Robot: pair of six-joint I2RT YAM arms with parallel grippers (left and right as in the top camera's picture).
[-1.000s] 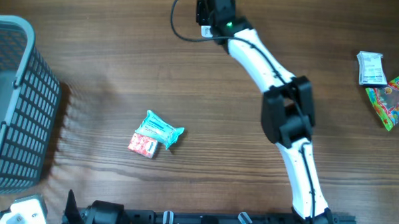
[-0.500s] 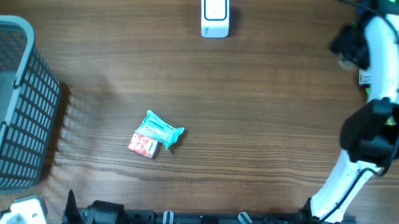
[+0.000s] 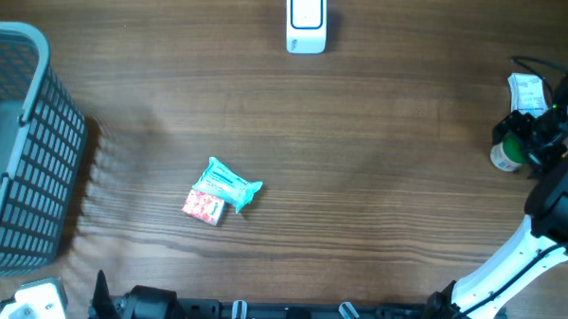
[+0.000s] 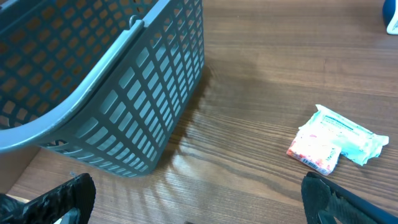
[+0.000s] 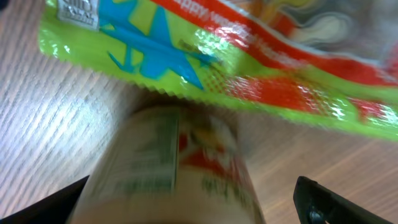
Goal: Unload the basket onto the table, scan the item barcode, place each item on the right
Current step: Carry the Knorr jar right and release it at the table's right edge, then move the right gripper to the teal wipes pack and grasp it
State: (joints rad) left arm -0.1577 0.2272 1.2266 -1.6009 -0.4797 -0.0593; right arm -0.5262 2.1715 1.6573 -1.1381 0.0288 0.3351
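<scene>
Overhead: arm now beside probable bottle

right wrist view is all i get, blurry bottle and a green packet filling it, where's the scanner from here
Observer: The scanner stands on the far side of the table, about mid-width, well to the left of the bottle.
Operator: any other items out there
Observer: Yes, a teal packet and a red packet lie touching each other, left of centre.
Operator: is there a bin anywhere
Observer: A grey basket sits at the table's left edge.
</scene>
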